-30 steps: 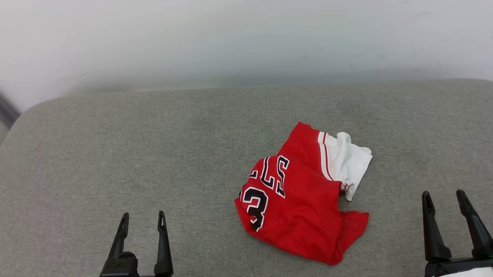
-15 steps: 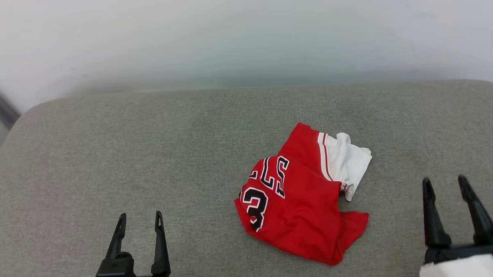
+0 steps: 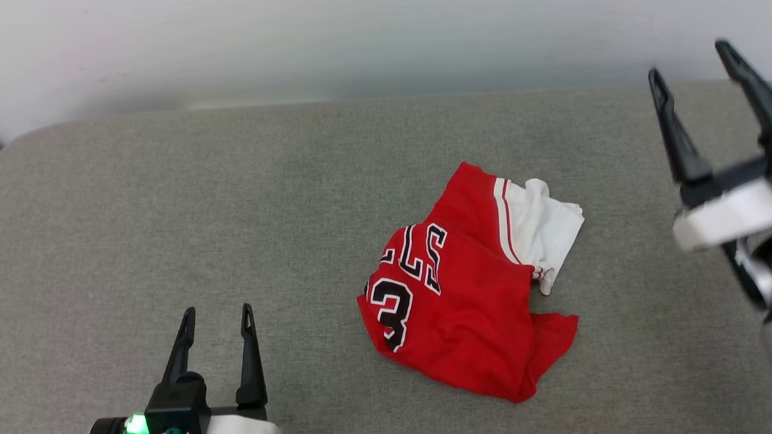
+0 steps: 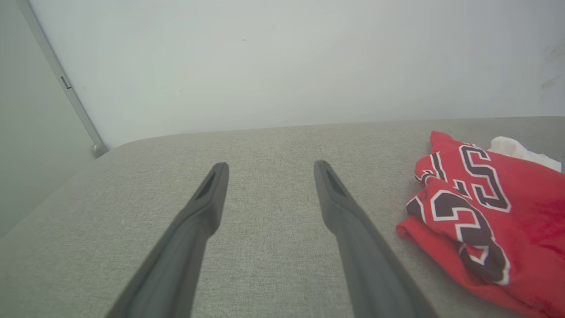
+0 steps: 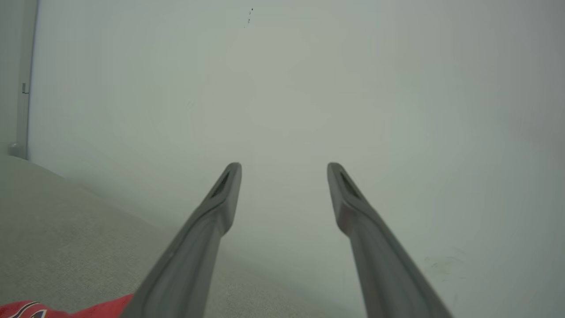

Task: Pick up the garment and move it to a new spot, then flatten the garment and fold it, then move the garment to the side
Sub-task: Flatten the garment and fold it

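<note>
The garment (image 3: 472,304), a red jersey with a white sleeve and black lettering, lies crumpled on the grey cushioned surface (image 3: 167,205), right of centre. My left gripper (image 3: 217,309) rests low at the lower left, open and empty, well to the left of the garment. My right gripper (image 3: 689,58) is raised high at the right edge, open and empty, above and to the right of the garment. The left wrist view has the garment (image 4: 481,212) to the right of the open gripper (image 4: 269,165). In the right wrist view the open gripper (image 5: 284,165) faces the wall, a red edge of the garment (image 5: 57,308) at bottom left.
A pale wall (image 3: 354,38) runs behind the grey surface. A dark post (image 4: 62,79) stands at the far left corner. The surface's rounded far edge (image 3: 68,122) curves at the left.
My right arm has risen steeply, its gripper now high at the right edge. The head camera has tilted down slightly. The left gripper and garment stay in place.
</note>
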